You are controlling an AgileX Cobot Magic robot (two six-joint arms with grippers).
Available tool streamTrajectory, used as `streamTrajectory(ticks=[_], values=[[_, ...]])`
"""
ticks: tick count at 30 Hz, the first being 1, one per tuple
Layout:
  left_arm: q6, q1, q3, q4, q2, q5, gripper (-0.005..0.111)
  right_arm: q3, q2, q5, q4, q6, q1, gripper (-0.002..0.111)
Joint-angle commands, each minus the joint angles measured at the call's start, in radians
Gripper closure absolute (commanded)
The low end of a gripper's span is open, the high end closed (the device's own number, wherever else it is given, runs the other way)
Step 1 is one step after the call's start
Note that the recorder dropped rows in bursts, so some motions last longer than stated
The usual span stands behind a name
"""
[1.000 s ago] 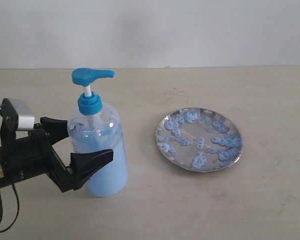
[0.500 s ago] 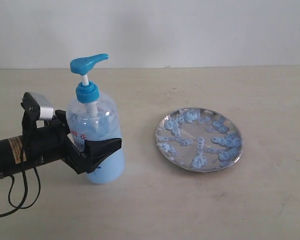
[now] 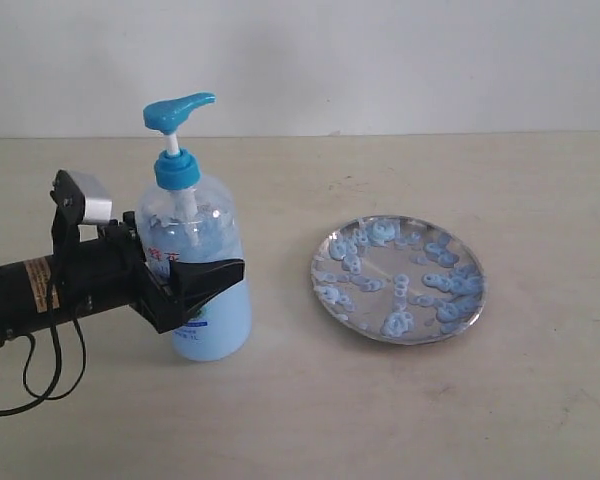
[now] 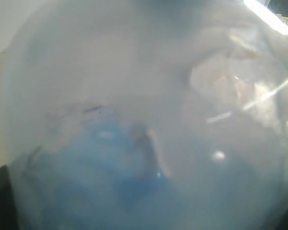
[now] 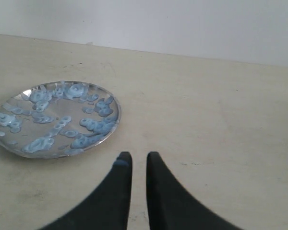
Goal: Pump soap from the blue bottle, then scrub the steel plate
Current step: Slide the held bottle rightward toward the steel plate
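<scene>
The blue bottle point(image 3: 192, 222) stands upright left of centre, half full of pale blue soap point(image 3: 218, 322), its pump head point(image 3: 178, 110) pointing right. My left gripper point(image 3: 195, 257) comes in from the left and is shut on the bottle's middle; the far finger is hidden behind it. The left wrist view shows only the blurred bottle wall point(image 4: 144, 115). The steel plate point(image 3: 400, 341) lies to the right, dotted with soap blobs point(image 3: 445, 285). In the right wrist view the plate point(image 5: 25, 129) lies beyond my right gripper point(image 5: 139, 155), which is shut and empty, with a blue smear on one fingertip point(image 5: 121, 164).
A beige tabletop point(image 3: 380, 420) runs back to a white wall point(image 3: 380, 60). The left arm's black cable point(image 3: 40, 380) loops on the table at the near left. The right arm does not show in the exterior view.
The left gripper's fingers closed from wide open onto the bottle. The bottle shifted slightly left, tilted briefly, and now sits a little higher in the view.
</scene>
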Motion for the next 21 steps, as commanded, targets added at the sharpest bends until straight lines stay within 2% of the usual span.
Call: streamTrajectory(ticks=[1,5,12,17,21], values=[[-0.027,-0.003,-0.03,0.049,0.001,-0.001,0.103,-0.001,-0.005,-0.005,-0.005,0.002,-0.002,0.101],[-0.027,-0.003,-0.095,0.182,0.001,0.026,0.103,-0.001,-0.005,-0.005,-0.005,0.002,-0.002,0.101],[-0.027,-0.003,-0.119,0.196,0.001,0.026,0.103,-0.001,-0.005,-0.039,-0.014,-0.015,-0.001,0.101],[-0.027,-0.012,-0.191,0.198,0.005,0.089,0.103,-0.001,-0.005,-0.161,0.074,0.149,-0.001,0.101],[-0.027,-0.036,-0.266,0.198,0.035,0.098,0.103,-0.001,-0.005,-0.158,0.074,0.276,-0.001,0.101]])
